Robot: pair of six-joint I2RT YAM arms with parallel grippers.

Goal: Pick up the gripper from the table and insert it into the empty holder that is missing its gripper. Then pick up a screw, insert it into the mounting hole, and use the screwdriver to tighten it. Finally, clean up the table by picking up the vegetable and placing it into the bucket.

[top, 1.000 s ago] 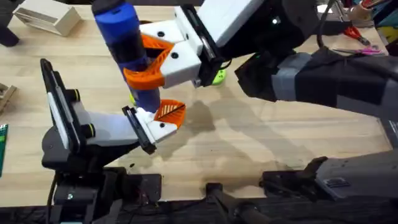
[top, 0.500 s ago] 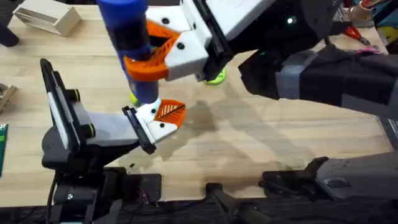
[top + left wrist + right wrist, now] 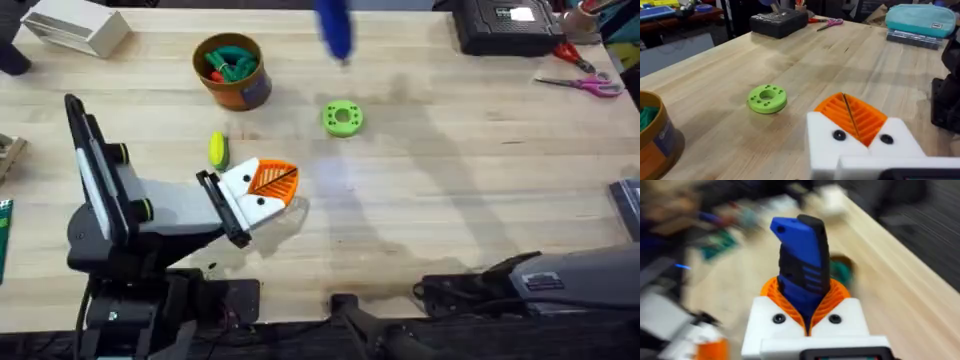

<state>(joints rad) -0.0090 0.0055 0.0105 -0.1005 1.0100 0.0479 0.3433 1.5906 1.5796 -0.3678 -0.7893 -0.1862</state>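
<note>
My left gripper (image 3: 270, 182) lies low over the table's left middle, shut, its orange ribbed pads meeting. In the left wrist view both white holder blocks (image 3: 890, 145) carry an orange gripper tip (image 3: 865, 117), each with a black screw head (image 3: 839, 135). My right gripper (image 3: 805, 311) is shut on the blue screwdriver (image 3: 801, 262), which stands up between its pads. Overhead, the screwdriver (image 3: 335, 28) is a blue blur at the far side. The yellow-green vegetable (image 3: 217, 150) lies on the table just beyond the left gripper. The orange bucket (image 3: 245, 90) stands farther back.
A green ring disc (image 3: 342, 117) lies near the table's middle. A white box (image 3: 75, 28) sits far left, a black box (image 3: 500, 22) and scissors (image 3: 585, 82) far right. The bucket holds green and red toys (image 3: 228, 62). A teal case (image 3: 920, 20) shows in the left wrist view.
My right arm has lifted the screwdriver off the left gripper's finger block and swung it away to the far side. The bucket, ring and vegetable are uncovered. The left arm has not moved.
</note>
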